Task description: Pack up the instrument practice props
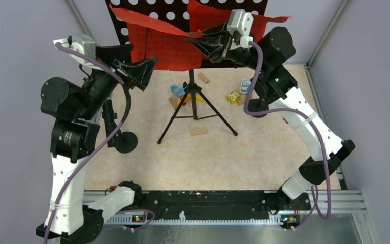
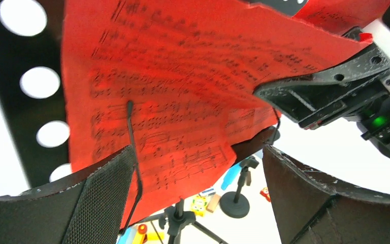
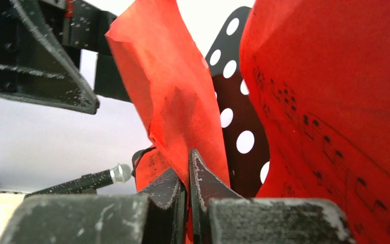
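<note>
At the far edge, both arms reach up to the black music desk (image 1: 132, 23): the right gripper (image 1: 189, 37) pinches a loose red sheet-music page (image 1: 152, 23), and the left gripper (image 1: 150, 73) gapes beside the printed pages (image 1: 167, 53) resting there. Beige table (image 1: 264, 152), grey walls (image 1: 25, 30).

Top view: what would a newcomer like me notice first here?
The red pages on the black hole-punched desk, at the far middle of the table, catch the eye first. The right gripper pinches one page's curled edge, while the left gripper hangs open just left of the pages. Below them the tripod stands among scattered toys.
</note>
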### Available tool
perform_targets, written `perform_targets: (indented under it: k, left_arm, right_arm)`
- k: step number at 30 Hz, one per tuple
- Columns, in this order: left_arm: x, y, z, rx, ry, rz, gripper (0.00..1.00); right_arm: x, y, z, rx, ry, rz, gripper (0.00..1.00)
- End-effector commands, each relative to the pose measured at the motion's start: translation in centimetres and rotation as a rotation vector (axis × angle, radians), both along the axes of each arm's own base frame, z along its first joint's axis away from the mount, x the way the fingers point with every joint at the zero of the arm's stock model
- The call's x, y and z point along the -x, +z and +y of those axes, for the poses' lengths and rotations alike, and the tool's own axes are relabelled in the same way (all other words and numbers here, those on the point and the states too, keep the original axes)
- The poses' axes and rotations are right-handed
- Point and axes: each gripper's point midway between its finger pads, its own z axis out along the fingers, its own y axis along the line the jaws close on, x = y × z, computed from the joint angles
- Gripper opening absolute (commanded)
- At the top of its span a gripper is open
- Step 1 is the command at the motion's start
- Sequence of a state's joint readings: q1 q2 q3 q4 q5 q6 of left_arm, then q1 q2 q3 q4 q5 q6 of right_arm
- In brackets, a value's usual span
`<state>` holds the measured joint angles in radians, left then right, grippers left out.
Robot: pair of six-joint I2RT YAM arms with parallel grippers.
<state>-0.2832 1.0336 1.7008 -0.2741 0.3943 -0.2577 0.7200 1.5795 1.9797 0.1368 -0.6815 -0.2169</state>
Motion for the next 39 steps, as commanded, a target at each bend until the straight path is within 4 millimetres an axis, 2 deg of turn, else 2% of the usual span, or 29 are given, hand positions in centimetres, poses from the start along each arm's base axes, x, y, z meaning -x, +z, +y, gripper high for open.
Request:
perform_targets:
  k: [1, 5, 7, 9, 11, 15, 21, 23, 29, 35, 36, 39]
  left_arm:
    - [-0.4, -0.9, 2.4, 0.007, 0.147, -0.002, 0.99]
    - [-1.3, -2.0, 2.5, -0.008, 0.166, 0.021, 0.99]
    - [-2.4, -2.6, 2.5, -0.007, 0.18, 0.052, 0.99]
    - [-3.7, -3.1, 3.3, 0.022, 0.242, 0.107, 0.98]
    - [-4.8, -3.6, 3.7, 0.019, 0.281, 0.151, 0.96]
    - [-6.8, -4.8, 2.9, -0.022, 0.276, 0.231, 0.9]
    - [-7.9, -5.3, 2.7, -0.022, 0.279, 0.255, 0.81]
    - [-8.3, -5.3, 2.6, -0.025, 0.282, 0.258, 0.75]
    - [-8.2, -4.7, 2.4, -0.016, 0.27, 0.234, 0.47]
    - [-7.3, -3.7, 2.7, -0.007, 0.271, 0.16, 0.04]
    - [-7.2, -3.7, 2.8, -0.006, 0.275, 0.15, 0.0]
    - [-6.6, -3.6, 3.1, -0.007, 0.283, 0.123, 0.0]
  right_arm:
    - [0.6, 3.1, -0.6, -0.109, 0.006, 0.047, 0.0]
    - [0.4, 3.4, -0.7, -0.132, 0.009, 0.084, 0.0]
    - [0.4, 3.6, -0.7, -0.139, 0.011, 0.091, 0.0]
    - [0.7, 3.8, -0.8, -0.139, 0.02, 0.089, 0.0]
    - [0.8, 3.7, -0.8, -0.135, 0.024, 0.088, 0.0]
    - [1.2, 3.6, -0.8, -0.127, 0.033, 0.087, 0.0]
    - [1.3, 3.3, -0.9, -0.118, 0.037, 0.088, 0.0]
    - [1.5, 3.2, -0.9, -0.115, 0.041, 0.088, 0.0]
    - [1.9, 3.2, -1.0, -0.116, 0.049, 0.086, 0.0]
    - [2.2, 3.7, -1.4, -0.134, 0.044, 0.09, 0.0]
    - [2.4, 4.0, -1.5, -0.141, 0.042, 0.09, 0.0]
    - [3.1, 5.0, -2.4, -0.172, 0.037, 0.1, 0.0]
